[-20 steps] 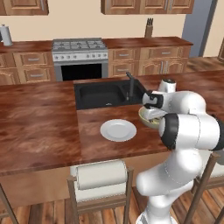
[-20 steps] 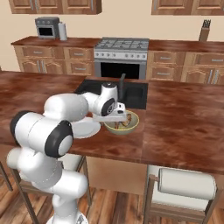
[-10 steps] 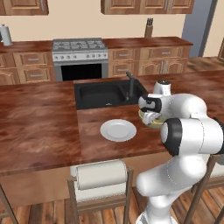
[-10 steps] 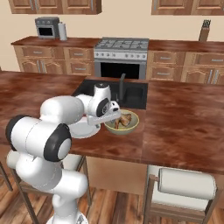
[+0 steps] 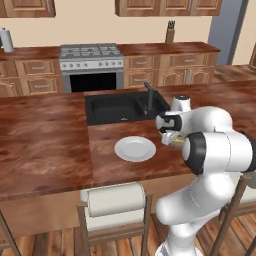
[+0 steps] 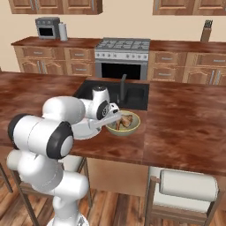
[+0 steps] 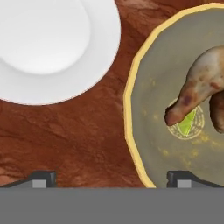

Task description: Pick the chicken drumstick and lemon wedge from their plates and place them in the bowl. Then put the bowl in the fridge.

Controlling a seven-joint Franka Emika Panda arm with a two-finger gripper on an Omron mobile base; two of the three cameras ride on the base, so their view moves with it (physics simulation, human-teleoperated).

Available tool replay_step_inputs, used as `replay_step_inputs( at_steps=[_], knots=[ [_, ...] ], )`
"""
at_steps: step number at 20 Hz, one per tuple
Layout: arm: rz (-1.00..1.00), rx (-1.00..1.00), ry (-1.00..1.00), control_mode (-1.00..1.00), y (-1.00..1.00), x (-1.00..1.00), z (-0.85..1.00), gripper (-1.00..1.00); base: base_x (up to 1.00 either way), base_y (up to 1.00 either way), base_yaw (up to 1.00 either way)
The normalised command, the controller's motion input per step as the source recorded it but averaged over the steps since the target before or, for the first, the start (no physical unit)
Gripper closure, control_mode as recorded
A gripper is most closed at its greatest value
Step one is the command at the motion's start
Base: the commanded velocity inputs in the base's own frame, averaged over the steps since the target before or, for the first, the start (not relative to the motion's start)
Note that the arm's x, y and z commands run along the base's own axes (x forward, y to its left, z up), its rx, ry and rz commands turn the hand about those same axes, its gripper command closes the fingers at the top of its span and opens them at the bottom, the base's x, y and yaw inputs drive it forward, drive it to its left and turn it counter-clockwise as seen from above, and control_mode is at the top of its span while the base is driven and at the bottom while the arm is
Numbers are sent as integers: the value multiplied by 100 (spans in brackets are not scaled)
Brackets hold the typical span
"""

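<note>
The olive-tan bowl (image 7: 151, 131) sits on the wooden island counter with the chicken drumstick (image 7: 201, 83) lying inside it. The small yellow-green lemon wedge (image 7: 187, 124) lies under the drumstick's narrow end. An empty white plate (image 7: 43, 52) lies just beside the bowl. My gripper (image 7: 113, 179) is open and holds nothing; one fingertip is over the bowl's inside, the other over bare counter, with the rim between them. From the right base, the bowl (image 6: 132, 129) with the drumstick (image 6: 124, 122) shows just past the gripper (image 6: 114, 116). From the left base, the plate (image 5: 135, 148) lies left of the gripper (image 5: 167, 131).
A black sink (image 5: 117, 107) with a dark faucet (image 5: 148, 97) is set into the counter right behind the bowl. Stools with white backs (image 5: 117, 200) (image 6: 187, 185) stand at the near edge. The stove (image 5: 90, 52) and a tall grey fridge side (image 5: 227, 25) are at the back.
The hand has shifted slightly toward the plate-side rim of the bowl. The jaws stay open, and the drumstick and wedge lie still in the bowl.
</note>
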Motion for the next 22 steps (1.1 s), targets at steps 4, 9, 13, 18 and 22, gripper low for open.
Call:
replay_step_inputs(
  at_steps=[4,9,13,18,22],
  knots=[
    [0,0,1,-100,0,19,-24,-100,0,0,0],
    [1,0,0,-100,0,32,-19,-100,0,0,0],
    [0,-1,0,-100,0,20,-22,-100,0,0,0],
    [1,0,0,-100,0,21,-20,-100,0,0,0],
    [2,0,0,-100,0,12,-13,100,0,0,0]
  ],
)
